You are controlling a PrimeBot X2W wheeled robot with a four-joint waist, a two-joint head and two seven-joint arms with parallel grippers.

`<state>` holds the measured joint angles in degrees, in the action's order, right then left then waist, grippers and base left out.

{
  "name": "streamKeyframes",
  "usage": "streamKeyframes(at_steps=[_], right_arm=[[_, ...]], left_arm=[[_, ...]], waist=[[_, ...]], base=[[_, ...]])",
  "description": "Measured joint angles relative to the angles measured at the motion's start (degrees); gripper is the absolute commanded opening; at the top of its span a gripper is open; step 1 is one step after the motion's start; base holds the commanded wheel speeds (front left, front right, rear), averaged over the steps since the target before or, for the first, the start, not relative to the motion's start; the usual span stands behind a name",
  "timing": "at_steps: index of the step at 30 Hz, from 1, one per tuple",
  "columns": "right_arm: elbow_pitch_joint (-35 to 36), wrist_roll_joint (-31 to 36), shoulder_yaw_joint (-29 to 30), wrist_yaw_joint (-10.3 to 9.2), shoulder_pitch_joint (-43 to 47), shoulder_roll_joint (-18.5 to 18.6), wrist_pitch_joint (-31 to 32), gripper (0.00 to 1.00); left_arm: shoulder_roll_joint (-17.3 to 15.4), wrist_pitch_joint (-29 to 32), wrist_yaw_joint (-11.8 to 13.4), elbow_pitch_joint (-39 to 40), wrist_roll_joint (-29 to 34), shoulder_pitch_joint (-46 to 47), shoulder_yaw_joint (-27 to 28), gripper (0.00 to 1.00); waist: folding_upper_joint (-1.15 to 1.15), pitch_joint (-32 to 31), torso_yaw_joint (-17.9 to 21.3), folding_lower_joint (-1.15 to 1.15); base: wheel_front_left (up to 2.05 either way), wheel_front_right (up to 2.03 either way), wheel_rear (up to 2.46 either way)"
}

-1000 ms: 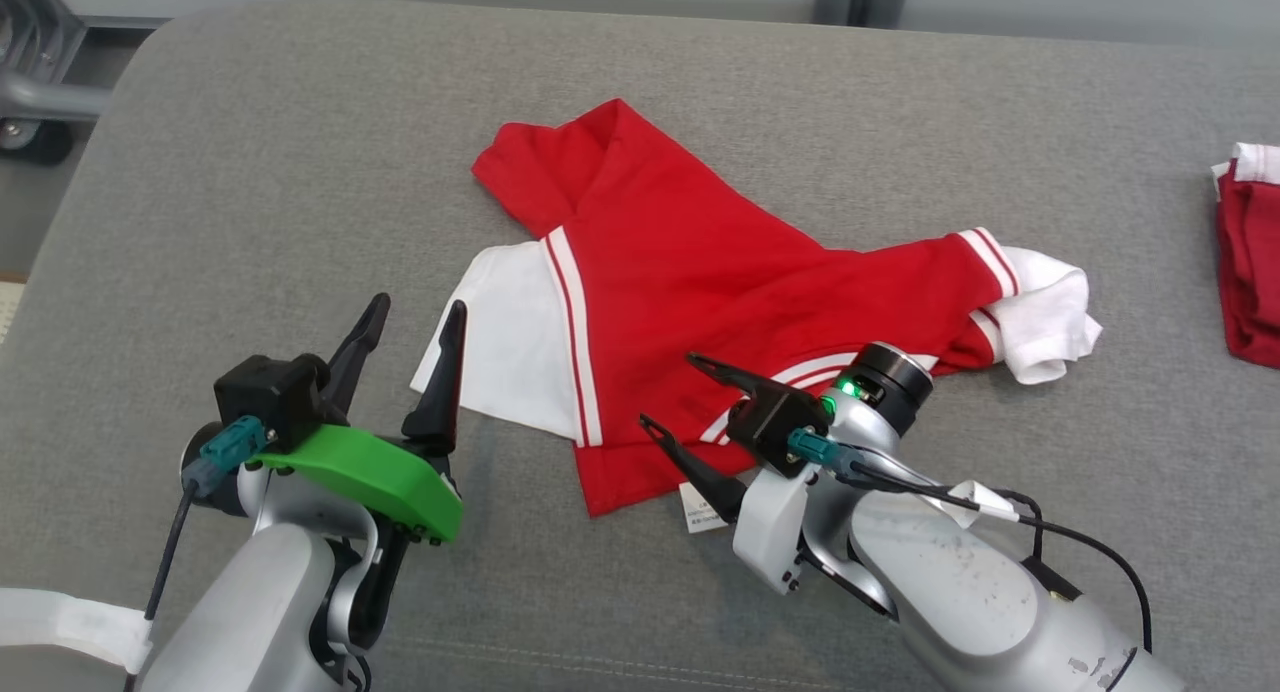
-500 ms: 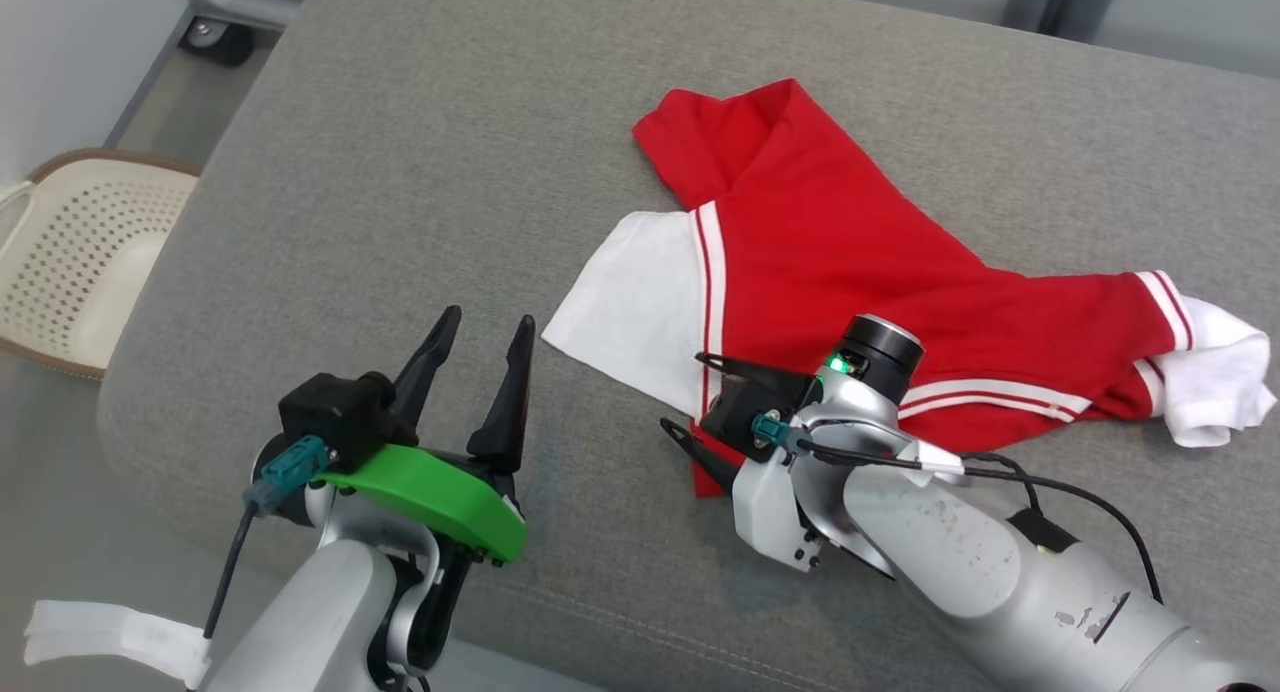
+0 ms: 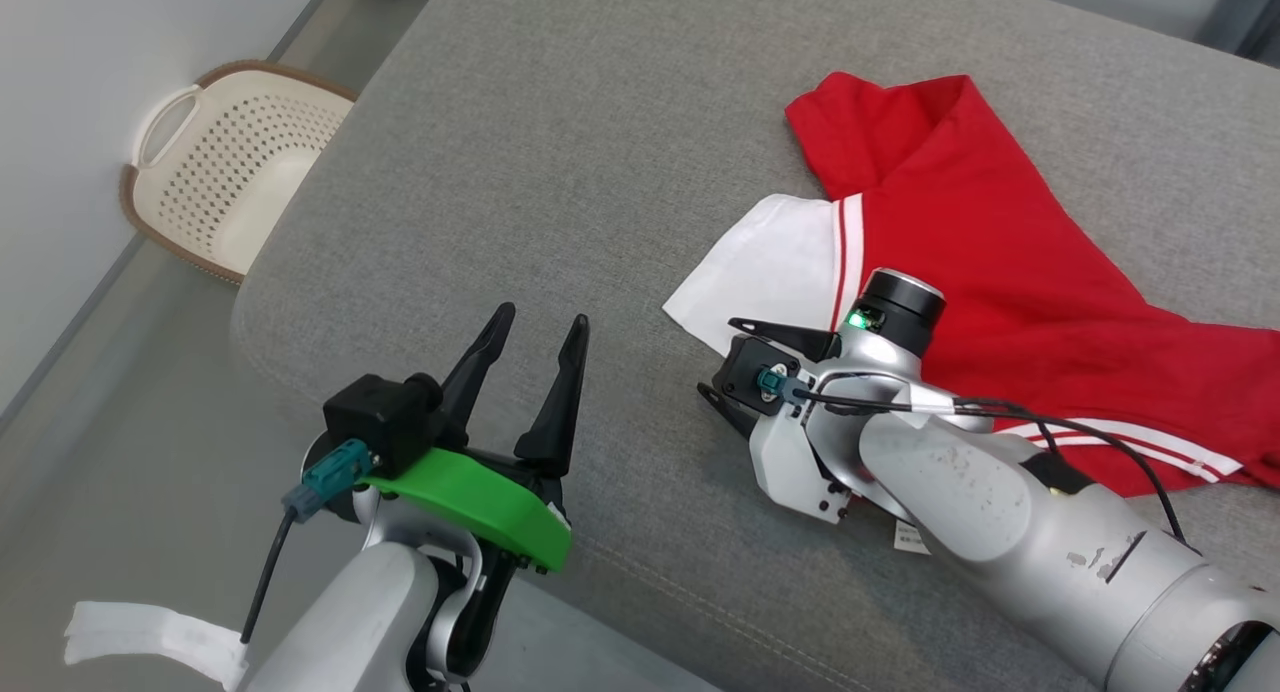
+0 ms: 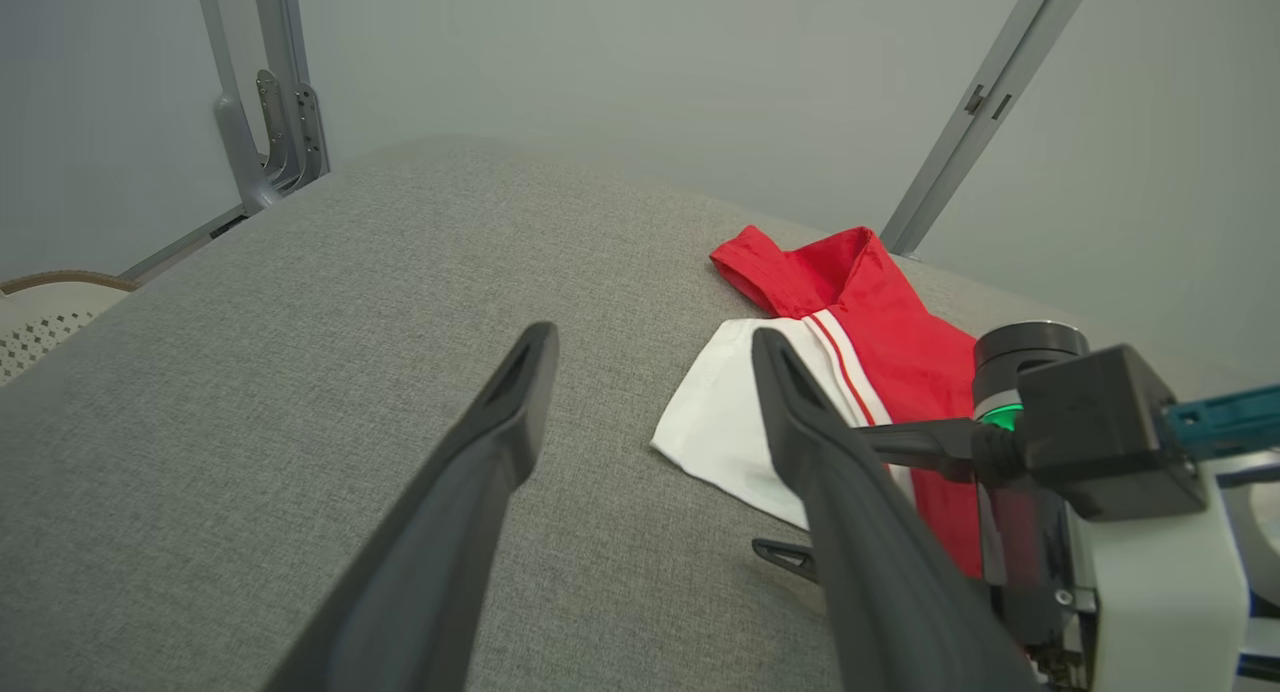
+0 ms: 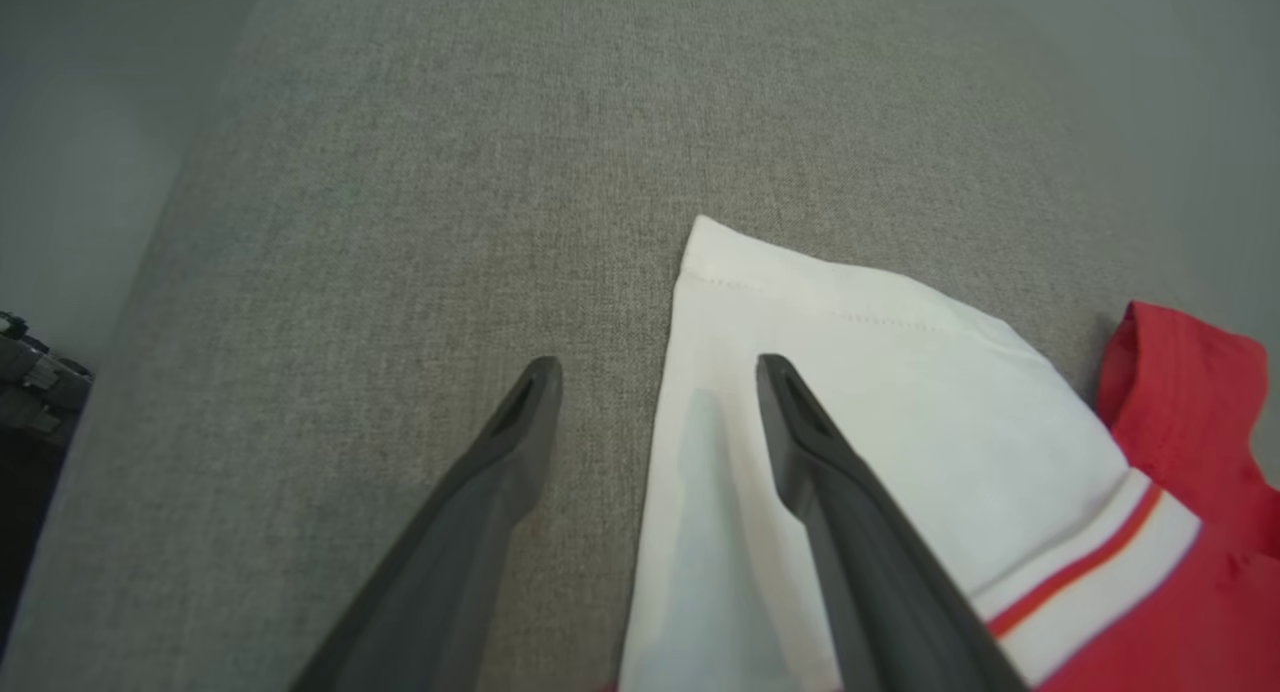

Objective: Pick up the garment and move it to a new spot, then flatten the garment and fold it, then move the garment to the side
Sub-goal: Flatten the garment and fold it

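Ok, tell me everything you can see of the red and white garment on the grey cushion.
The garment is a red top of thin, smooth-looking fabric with a white sleeve edged by red and white stripes. It lies spread and creased, a red part folded over at the far end, on the grey cushion. The right hand, open, straddles the sleeve's edge; whether it touches is unclear.

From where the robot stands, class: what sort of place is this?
Probably an indoor laundry-folding test space: a red-and-white shirt lies on a grey fabric-covered pad, and a cream perforated laundry basket sits on the floor beside it.
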<state>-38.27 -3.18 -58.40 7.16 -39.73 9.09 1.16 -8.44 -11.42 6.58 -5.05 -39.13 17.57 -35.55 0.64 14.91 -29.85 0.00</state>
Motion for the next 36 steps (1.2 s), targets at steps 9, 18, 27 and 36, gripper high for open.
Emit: streamKeyframes(at_steps=[9,18,27,36], right_arm=[[-3.44,-3.41,-3.24,0.02,-2.50,0.54,2.08,1.00],[-6.19,-6.19,-5.14,0.40,-5.46,0.41,5.23,1.00],[-7.89,-7.95,-4.89,0.55,-7.45,0.94,7.14,0.00],[-5.76,-11.09,1.88,-0.26,-9.97,3.98,3.16,0.00]], left_arm=[[0.23,-0.52,0.00,0.22,0.00,-0.04,0.30,1.00],[0.27,-0.75,0.00,0.45,0.00,-0.15,0.47,1.00],[0.26,-0.75,0.00,0.54,0.00,-0.18,0.60,1.00],[-0.03,-0.71,-0.10,-0.14,0.00,-0.10,0.90,1.00]], waist=[[0.00,2.15,-2.65,0.00],[0.00,2.45,-3.11,0.00],[0.00,2.56,-3.06,0.00],[0.00,0.88,-2.57,0.00]], base=[[0.00,0.00,0.00],[0.00,0.00,0.00],[0.00,0.00,0.00],[0.00,0.00,0.00]])
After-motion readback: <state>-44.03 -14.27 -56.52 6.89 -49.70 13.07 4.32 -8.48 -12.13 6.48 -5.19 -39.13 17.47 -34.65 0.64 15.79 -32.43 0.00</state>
